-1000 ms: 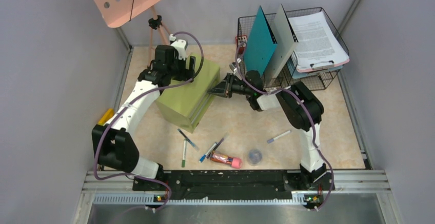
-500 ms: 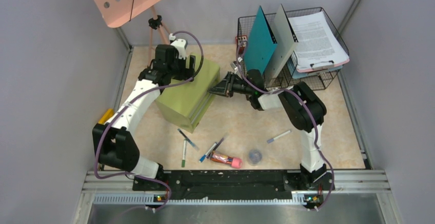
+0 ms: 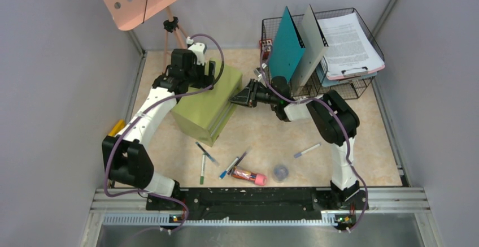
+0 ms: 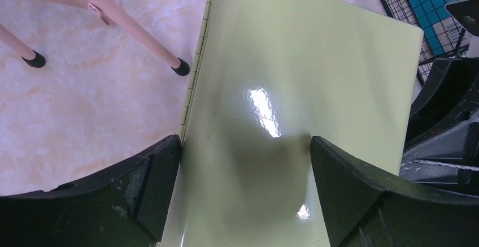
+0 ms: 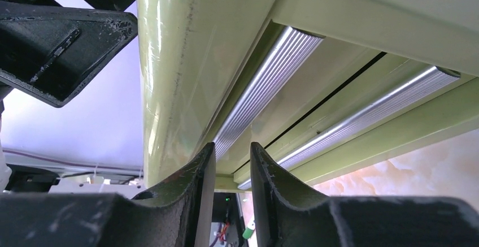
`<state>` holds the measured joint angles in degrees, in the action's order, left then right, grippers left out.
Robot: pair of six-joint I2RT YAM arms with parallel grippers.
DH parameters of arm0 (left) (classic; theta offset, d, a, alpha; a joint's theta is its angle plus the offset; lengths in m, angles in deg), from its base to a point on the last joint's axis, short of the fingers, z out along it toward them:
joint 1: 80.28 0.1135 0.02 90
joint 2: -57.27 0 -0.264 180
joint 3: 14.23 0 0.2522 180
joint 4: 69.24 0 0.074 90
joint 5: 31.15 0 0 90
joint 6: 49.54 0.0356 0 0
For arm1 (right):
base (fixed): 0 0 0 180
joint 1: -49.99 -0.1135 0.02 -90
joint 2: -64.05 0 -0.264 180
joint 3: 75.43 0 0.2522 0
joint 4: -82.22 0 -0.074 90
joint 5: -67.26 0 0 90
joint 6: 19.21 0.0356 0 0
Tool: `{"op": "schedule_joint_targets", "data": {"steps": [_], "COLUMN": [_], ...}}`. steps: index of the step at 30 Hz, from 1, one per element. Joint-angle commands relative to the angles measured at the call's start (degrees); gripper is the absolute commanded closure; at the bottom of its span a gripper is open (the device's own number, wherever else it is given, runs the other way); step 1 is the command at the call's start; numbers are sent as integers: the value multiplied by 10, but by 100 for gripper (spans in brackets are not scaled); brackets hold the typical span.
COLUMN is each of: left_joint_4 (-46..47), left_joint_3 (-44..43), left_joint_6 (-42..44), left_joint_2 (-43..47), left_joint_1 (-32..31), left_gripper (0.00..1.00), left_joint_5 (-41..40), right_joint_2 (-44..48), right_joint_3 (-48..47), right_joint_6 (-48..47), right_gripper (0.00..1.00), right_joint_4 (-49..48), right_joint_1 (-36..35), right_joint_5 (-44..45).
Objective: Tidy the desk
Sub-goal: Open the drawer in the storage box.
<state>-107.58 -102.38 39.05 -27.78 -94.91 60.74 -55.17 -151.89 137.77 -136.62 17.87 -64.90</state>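
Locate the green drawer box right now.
Top view, left of centre on the desk: the green drawer box sits between the left gripper over its top and the right gripper at its drawer front.

back: drawer box [image 3: 206,103], wire basket [image 3: 344,86], right tool [image 3: 233,100] between | front-centre: pens [image 3: 207,153] | free: desk [image 3: 373,145] right-front, apparently

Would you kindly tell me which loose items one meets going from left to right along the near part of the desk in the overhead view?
Yellow object → green pen → red tube with a pink cap → grey disc → white marker.
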Motion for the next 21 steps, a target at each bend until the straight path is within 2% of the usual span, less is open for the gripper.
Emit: {"op": "schedule_joint_targets", "data": {"steps": [1,12,21], "left_joint_4": [-129,-130,-131], "left_joint_3": [29,29,37], "left_joint_6": [25,25,27], "left_joint_2": [-48,-48,-57], "left_joint_1": [6,6,6], "left_gripper": [11,11,12], "left_joint_5": [-29,-25,-3], "right_joint_2": [-4,-26,-48], "right_joint_3": [-34,-61,-74], "right_joint_6": [1,25,116], "right_gripper": [72,74,72], "right_joint_4": [-27,-35,-95], "right_joint_1": [-2,-8,-26], "right_joint_5": [-5,-6,-1]}}
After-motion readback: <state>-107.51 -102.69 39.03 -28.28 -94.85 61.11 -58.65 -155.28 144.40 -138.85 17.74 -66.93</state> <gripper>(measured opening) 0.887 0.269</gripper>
